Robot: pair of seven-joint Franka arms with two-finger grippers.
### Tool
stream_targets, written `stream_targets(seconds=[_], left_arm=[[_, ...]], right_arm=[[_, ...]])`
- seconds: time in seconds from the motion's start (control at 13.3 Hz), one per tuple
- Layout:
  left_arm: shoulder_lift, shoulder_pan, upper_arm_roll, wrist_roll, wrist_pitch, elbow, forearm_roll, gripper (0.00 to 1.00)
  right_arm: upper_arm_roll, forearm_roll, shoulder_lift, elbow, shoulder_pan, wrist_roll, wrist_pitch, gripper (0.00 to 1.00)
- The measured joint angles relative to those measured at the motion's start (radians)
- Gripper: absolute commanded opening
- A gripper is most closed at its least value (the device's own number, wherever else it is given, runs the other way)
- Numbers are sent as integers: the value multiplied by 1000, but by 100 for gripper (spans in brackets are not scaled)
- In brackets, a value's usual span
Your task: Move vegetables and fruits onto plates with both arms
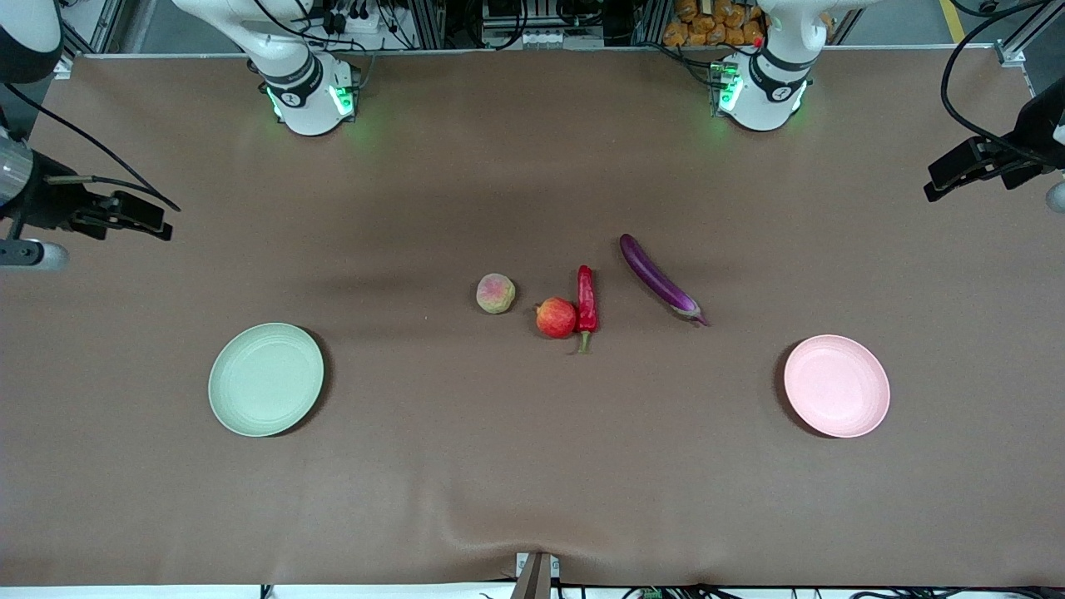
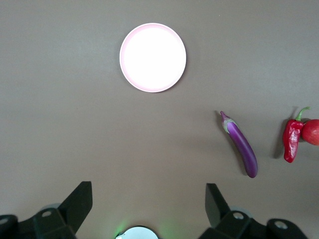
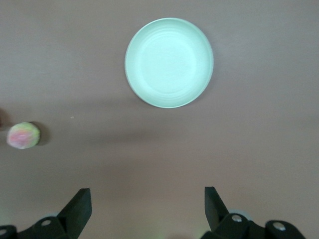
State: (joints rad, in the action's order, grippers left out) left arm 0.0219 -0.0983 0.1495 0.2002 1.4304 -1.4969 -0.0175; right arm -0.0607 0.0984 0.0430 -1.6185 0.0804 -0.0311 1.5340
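The purple eggplant (image 1: 660,278), red chili (image 1: 586,301), red apple (image 1: 556,318) and yellowish-pink peach (image 1: 495,293) lie mid-table; the apple touches the chili. The pale green plate (image 1: 265,379) sits toward the right arm's end and the pale pink plate (image 1: 836,385) toward the left arm's end, both bare. My right gripper (image 1: 154,218) hovers open and empty at its table end. My left gripper (image 1: 936,185) does the same at its end. The left wrist view shows its open gripper (image 2: 148,191), the pink plate (image 2: 152,57), eggplant (image 2: 242,147), chili (image 2: 291,142) and apple (image 2: 312,132). The right wrist view shows its open gripper (image 3: 147,196), the green plate (image 3: 169,62) and the peach (image 3: 23,135).
A brown cloth (image 1: 532,466) covers the table, with a slight wrinkle near the front edge. The two arm bases (image 1: 309,98) (image 1: 761,91) stand along the edge farthest from the front camera. A small bracket (image 1: 537,574) sits at the front edge.
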Motion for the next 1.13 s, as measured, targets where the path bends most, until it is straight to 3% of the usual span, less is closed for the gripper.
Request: stream_targets(seconds=[0.53,1.13], left_arm=[[0,1,1,0,0,-11,0,100],[-1,7,4,0,63,-51,0,100]], right_arm=[[0,229,120,0,0,-143,-6,100],[-2,424,188,-2,-61,-294,-13,100]])
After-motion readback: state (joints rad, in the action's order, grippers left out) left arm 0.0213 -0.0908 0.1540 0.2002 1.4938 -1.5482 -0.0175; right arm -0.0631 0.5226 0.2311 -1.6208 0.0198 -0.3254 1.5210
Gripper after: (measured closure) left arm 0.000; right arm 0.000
